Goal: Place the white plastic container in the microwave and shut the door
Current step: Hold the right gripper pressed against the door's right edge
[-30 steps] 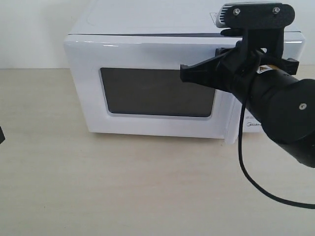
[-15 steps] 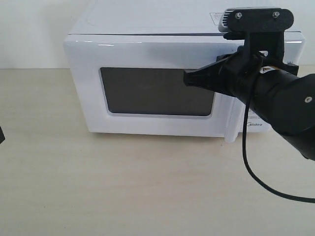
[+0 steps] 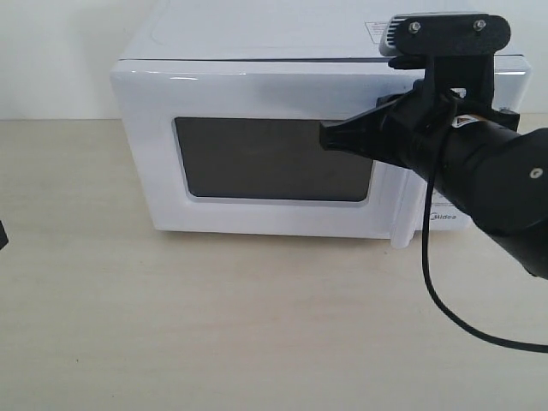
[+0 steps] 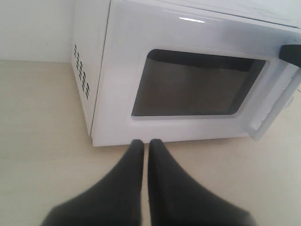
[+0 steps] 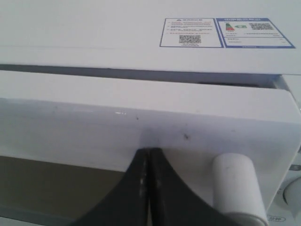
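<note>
The white microwave [image 3: 257, 34] stands at the back of the table. Its door [image 3: 257, 94], with a dark window [image 3: 274, 158], is swung almost flush against the body; a thin dark gap [image 5: 225, 79] still shows along its top near the handle side. My right gripper [image 3: 324, 137] is shut and its tips [image 5: 148, 150] press on the door face just above the window, beside the white bar handle [image 5: 234, 183]. My left gripper [image 4: 143, 142] is shut and empty, well above the table, off to the left of the door [image 4: 122, 70]. The white plastic container is hidden.
Sticker labels [image 5: 190, 33] lie on the microwave's top. Side vents [image 4: 81, 70] face the left arm. A black cable [image 3: 437, 300] hangs from the right arm over the beige table [image 3: 214, 325]. The left arm shows only as a sliver at the exterior view's edge [image 3: 2, 233].
The right gripper has pushed slightly rightward and inward, and the door's handle edge swung closer to the body. Over the last half second nothing moved.
</note>
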### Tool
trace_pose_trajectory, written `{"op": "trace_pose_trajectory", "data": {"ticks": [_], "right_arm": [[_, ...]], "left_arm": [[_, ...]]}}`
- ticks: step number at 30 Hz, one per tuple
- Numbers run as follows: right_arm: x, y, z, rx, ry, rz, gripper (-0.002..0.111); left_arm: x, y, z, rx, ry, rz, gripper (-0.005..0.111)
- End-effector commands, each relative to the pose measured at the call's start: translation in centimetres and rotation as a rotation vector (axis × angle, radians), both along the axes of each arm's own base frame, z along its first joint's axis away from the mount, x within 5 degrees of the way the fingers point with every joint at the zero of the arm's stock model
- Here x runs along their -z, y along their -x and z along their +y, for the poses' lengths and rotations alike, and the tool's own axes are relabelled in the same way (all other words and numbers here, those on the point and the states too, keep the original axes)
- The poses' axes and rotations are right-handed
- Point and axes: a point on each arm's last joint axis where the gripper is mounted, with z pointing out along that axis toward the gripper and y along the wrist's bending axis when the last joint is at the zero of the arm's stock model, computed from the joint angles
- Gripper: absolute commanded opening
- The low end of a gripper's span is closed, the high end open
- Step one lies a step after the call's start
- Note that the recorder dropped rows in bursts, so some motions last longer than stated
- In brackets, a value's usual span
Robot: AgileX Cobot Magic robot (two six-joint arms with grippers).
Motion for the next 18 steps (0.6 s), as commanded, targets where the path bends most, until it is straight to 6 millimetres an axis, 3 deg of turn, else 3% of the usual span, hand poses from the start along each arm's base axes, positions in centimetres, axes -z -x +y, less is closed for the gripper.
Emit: {"op": "trace_pose_trajectory", "data": {"ticks": [1,5,18], "right_arm": [[-0.7,-0.9,-1.0,0.051,0.002,-0.035,0.0],[-0.5,-1.3,-1.7,0.064,-0.003,-0.012,0.0],[-1.5,-1.7,-1.3,0.047,-0.013,-0.04,0.0]], "left_arm": [[0.0,0.0,0.1,-0.012,0.015,0.0,0.004],[0.0,0.0,0.1,-0.012,0.015,0.0,0.004],[0.0,0.0,0.1,-0.012,0.015,0.0,0.004]]}}
